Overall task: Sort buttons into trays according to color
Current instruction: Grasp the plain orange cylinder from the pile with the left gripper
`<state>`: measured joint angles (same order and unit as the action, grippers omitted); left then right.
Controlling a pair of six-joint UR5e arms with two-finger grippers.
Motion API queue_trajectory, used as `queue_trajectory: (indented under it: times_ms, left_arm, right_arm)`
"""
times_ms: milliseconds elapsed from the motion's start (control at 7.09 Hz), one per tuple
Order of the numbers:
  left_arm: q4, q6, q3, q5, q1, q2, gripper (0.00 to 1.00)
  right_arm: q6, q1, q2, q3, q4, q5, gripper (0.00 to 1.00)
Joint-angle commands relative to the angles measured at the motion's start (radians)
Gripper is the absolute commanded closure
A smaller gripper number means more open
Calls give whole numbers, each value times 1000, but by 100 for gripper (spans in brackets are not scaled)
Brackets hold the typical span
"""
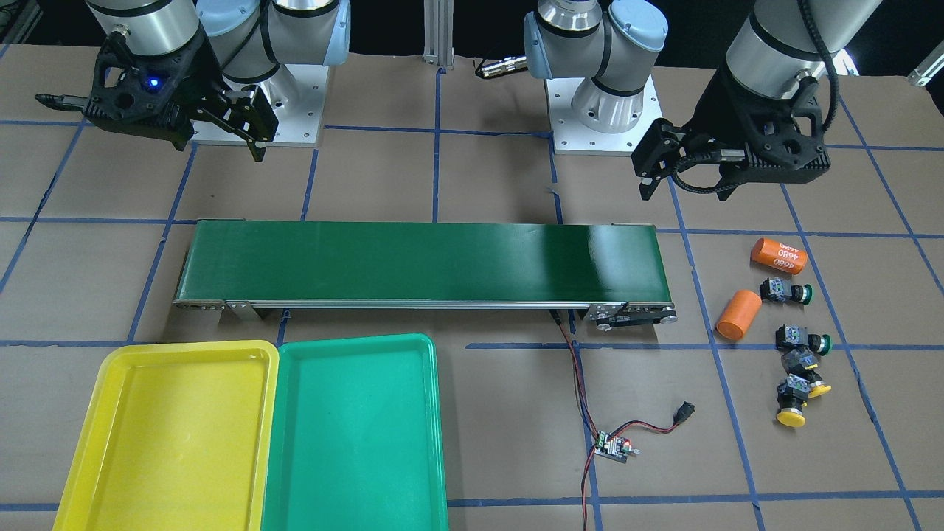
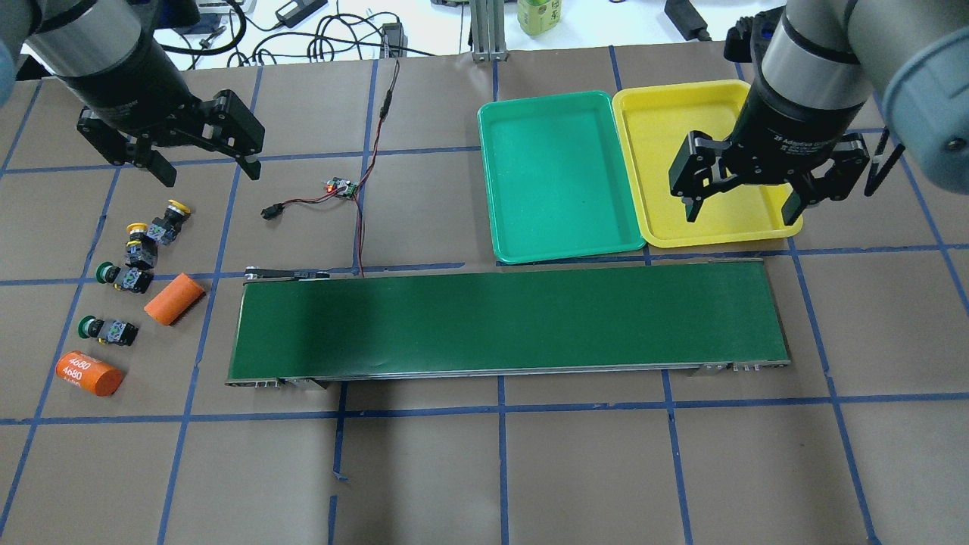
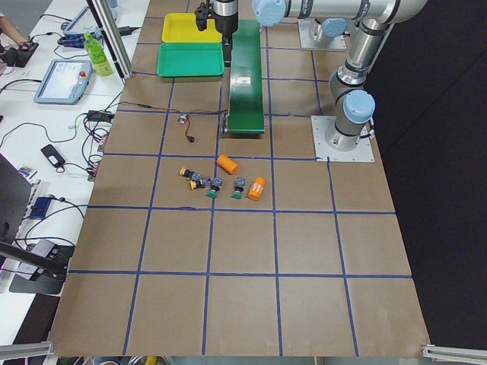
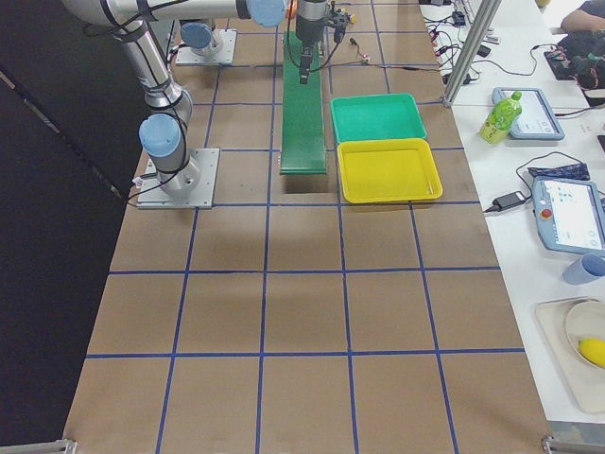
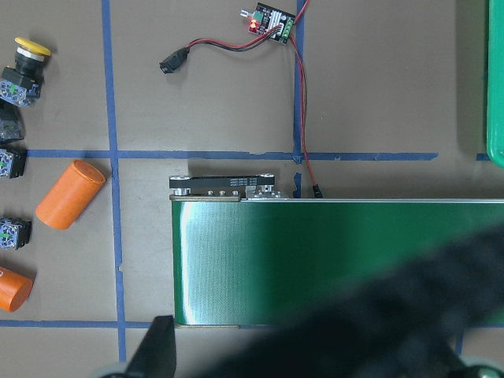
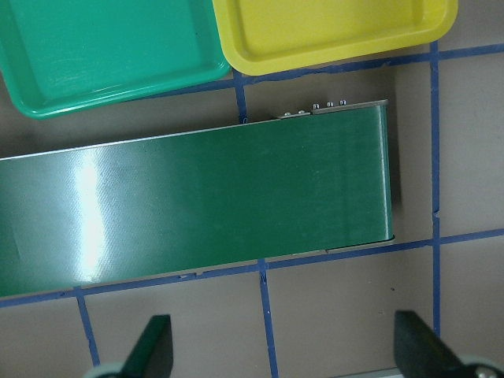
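The left gripper (image 2: 210,172) hangs high above the table (image 2: 530,469) by the near edge of the belt's left end. Its fingers are spread wide and released, grasping nothing. The right gripper (image 2: 742,217) hangs just as high by the belt's right end, its fingers also released.

Off the belt's left end, a loose row of things lies on the table, running away from the robot. Nearest is the marked orange cylinder (image 2: 89,373), on its side and printed 4680. Just beyond it is the near green button (image 2: 106,329), on its side with its cap pointing away from the belt. Next comes the plain orange cylinder (image 2: 174,298), set closer to the belt. Level with it is the far green button (image 2: 123,277). Crowded close behind are the near yellow button (image 2: 140,242) and the far yellow button (image 2: 170,219). Whether these three touch cannot be told.

The long dark green belt (image 2: 507,318) runs left to right across the middle of the table. Past its far edge, near the left end, lies a small circuit board (image 2: 341,187) with a red light. Red and black wires run from it toward the belt and to a loose black plug (image 2: 269,212).

Past the belt's right half, the green tray (image 2: 560,174) and the yellow tray (image 2: 681,129) sit side by side with their long edges touching. The green one is nearer the middle. All four buttons lie well apart from both trays.
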<state>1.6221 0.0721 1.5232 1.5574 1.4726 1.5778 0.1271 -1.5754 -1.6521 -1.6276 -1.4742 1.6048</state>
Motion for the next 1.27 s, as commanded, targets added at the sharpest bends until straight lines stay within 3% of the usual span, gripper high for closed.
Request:
queue_trajectory:
  times_ms: [0,282,564,846,1129]
  left_arm:
    - [-5,0,0,1,-2,10,0]
    - [2,46,33,7,-29,-4,0]
    - [-89,238,78,33,-189,89,0]
    - [-338,574,193,33,-350,194,0]
    - [-616,820,407,23,-486,241,0]
  right_arm:
    - [0,0,0,0,-1,-2,0]
    - [-1,0,0,0,-2,-3,0]
    - [-1,2,0,0,-2,-2,0]
    - [-1,2,0,0,-2,-2,0]
    - [-1,2,0,0,-2,-2,0]
